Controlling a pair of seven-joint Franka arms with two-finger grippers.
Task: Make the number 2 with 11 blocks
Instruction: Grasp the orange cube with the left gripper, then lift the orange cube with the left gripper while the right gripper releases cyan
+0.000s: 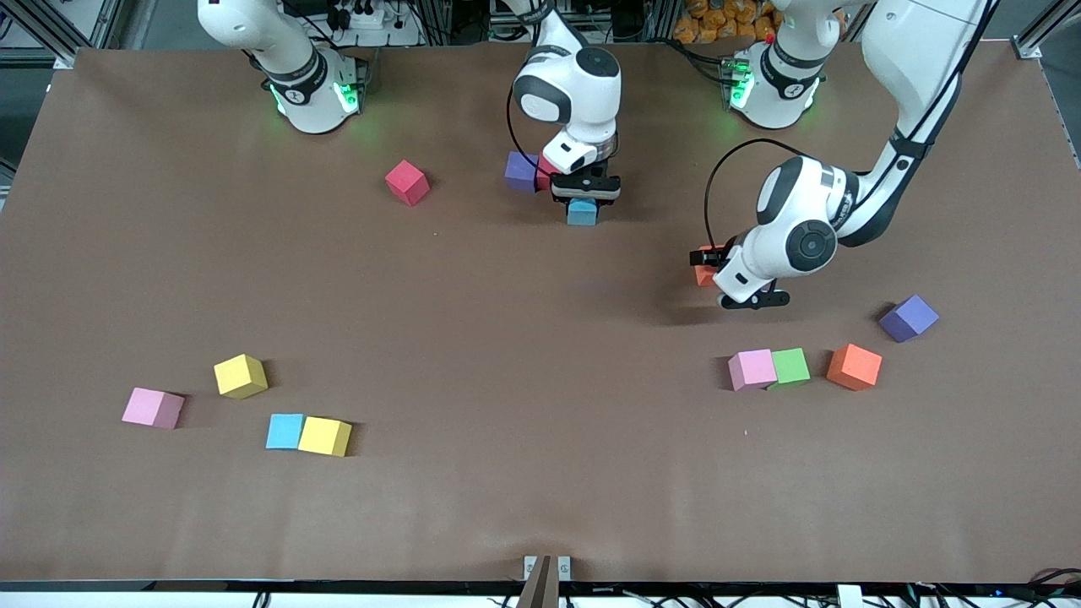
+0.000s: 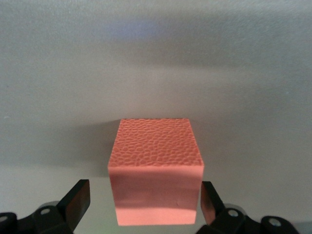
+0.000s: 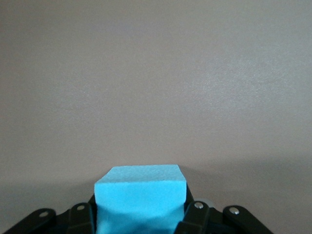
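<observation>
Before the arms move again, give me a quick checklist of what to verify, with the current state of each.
1. Right gripper shut on the light blue block: ok.
2. Left gripper open around the orange block, a finger on either side: ok.
3. Orange block centred between the fingers: no, nearer the right-hand one.
4. Held block next to the purple block and red block: ok.
5. Held block touching the table: cannot tell.

13 blocks (image 1: pixel 325 436), 2 arms (image 1: pixel 566 84)
</observation>
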